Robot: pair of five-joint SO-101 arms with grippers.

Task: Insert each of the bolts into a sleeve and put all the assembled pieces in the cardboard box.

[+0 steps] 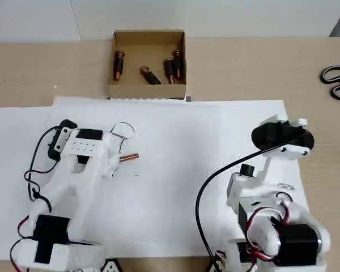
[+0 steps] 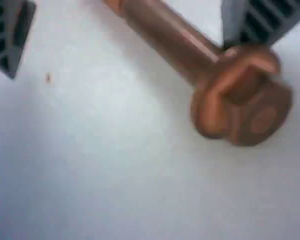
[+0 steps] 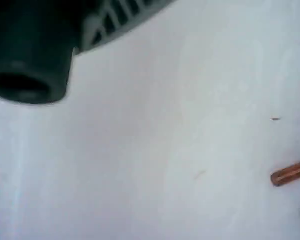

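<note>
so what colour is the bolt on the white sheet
Copper. The bolt shows best in the left wrist view.

A copper bolt (image 1: 129, 157) lies flat outside the cardboard box (image 1: 147, 89), which holds seemingly four assembled pieces (image 1: 150, 75).

Seen from above, the bolt (image 1: 130, 157) has its head hidden under the left arm (image 1: 73, 175); the scissors (image 1: 339, 83) are cut off at the edge.

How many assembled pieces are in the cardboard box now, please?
4 assembled pieces: one at the left, one in the middle, two together at the right of the cardboard box.
</note>
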